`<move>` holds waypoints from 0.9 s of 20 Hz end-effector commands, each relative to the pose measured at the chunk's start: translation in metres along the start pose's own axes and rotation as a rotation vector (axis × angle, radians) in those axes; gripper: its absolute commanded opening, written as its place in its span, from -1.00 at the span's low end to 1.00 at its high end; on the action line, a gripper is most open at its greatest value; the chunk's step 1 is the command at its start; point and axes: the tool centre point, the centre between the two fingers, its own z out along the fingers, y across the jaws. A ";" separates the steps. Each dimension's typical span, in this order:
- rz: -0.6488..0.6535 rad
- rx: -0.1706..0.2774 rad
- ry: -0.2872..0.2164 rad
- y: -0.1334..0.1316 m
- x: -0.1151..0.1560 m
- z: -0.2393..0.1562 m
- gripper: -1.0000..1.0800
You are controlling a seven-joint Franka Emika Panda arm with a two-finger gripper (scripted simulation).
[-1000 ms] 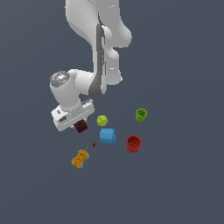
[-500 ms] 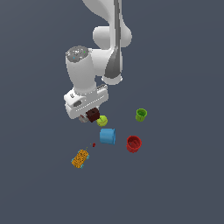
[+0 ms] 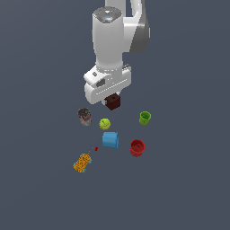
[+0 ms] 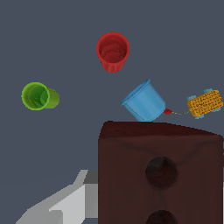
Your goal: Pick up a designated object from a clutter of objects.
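Hand (image 3: pixel 112 99) clamped on brown block (image 3: pixel 112 101), high above empty green cup (image 3: pixel 144 117), blue cup (image 3: pixel 110 139), red cup (image 3: pixel 137 147).

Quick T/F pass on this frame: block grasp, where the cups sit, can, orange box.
1. The gripper holds the brown block off the floor. True.
2. The blue cup stands upright. False: it lies tipped on its side.
3. The red cup is on the exterior view's right of the blue cup. True.
4. The orange box touches the blue cup. False: they lie apart, with a small red speck between them.
5. The dark can is on the exterior view's right of the green cup. False: it is on the left, beyond the ball.
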 end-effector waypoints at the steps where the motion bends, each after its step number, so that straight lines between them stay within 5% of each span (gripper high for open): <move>1: 0.000 -0.002 0.000 -0.021 0.009 -0.024 -1.00; 18: -0.001 0.002 0.003 -0.139 0.072 -0.161 -1.00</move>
